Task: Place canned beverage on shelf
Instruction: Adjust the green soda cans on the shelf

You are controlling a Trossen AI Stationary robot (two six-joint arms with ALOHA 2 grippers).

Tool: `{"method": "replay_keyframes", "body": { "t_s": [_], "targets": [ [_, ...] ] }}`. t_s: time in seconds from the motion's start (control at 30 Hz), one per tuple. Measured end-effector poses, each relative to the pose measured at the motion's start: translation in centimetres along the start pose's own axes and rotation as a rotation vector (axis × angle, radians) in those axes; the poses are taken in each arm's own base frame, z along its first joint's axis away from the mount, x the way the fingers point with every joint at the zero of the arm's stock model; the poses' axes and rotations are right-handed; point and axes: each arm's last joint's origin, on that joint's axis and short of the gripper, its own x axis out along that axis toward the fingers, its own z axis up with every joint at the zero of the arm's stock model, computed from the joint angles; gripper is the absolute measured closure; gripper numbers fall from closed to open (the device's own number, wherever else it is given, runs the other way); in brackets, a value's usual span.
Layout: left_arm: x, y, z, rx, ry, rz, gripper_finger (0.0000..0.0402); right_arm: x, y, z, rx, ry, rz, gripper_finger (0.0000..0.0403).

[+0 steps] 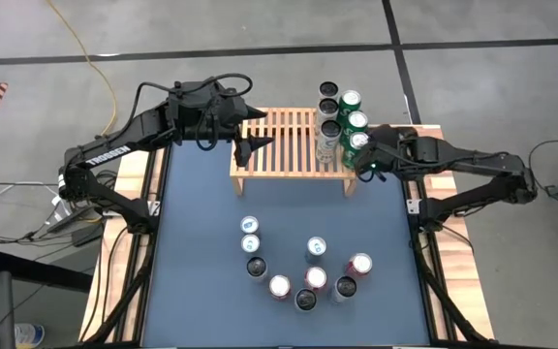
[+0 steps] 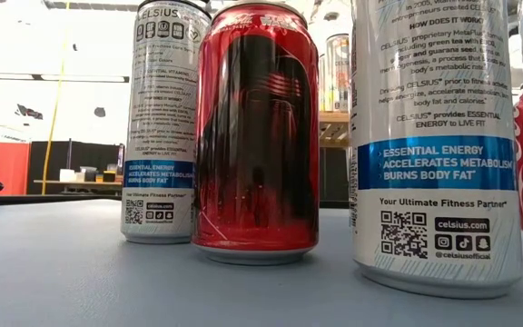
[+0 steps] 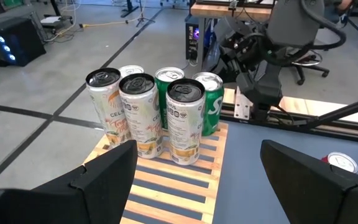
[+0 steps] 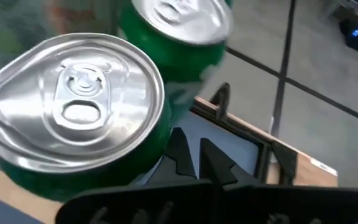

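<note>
About six cans (image 1: pixel 341 121) crowd the right end of the shelf (image 1: pixel 279 145); roughly nine more (image 1: pixel 305 271) wait on the table (image 1: pixel 201 213). The left gripper (image 1: pixel 250 147) hovers wide and empty above the slats, the right gripper (image 1: pixel 368 165) pinched shut by the green cans

"CELSIUS" and "ESSENTIAL ENERGY" on the white cans (image 2: pixel 436 145), low view.

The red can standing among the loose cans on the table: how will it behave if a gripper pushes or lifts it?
The red can is tall on a narrow base, so a high push would probably tip it. Its glossy round wall may slip. On its side it would likely roll.
</note>
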Motion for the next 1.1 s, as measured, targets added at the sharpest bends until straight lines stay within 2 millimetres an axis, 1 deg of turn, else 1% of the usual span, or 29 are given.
{"method": "replay_keyframes", "body": {
  "t_s": [0.3,0.47,0.57,0.67,0.77,0.97,1.1],
  "targets": [
    [0.0,0.0,0.0,0.000,0.000,0.000,0.0074,0.5,-0.5,0.3,-0.002,0.005,-0.031,0.0403],
    [0.0,0.0,0.0,0.000,0.000,0.000,0.0074,-0.6,-1.4,1.5,0.001,-0.064,-0.057,0.0403],
    [0.0,0.0,0.0,0.000,0.000,0.000,0.0075,-0.7,-2.3,1.8,0.014,-0.062,-0.070,0.0403],
    [0.0,0.0,0.0,0.000,0.001,0.000,0.0074,-0.7,-2.8,1.4,0.047,-0.032,-0.103,0.0403],
    [0.0,-0.1,0.0,-0.001,0.004,-0.002,0.0074,-0.9,-2.8,1.0,0.056,-0.024,-0.121,0.0403],
    [0.0,-0.1,0.0,-0.001,0.004,-0.003,0.0074,-0.2,-1.7,-0.9,0.083,-0.006,-0.117,0.0403],
    [0.0,-0.1,0.0,-0.001,0.004,-0.003,0.0074,0.2,-0.8,-1.7,0.105,-0.011,-0.095,0.0403]
  ]
}}
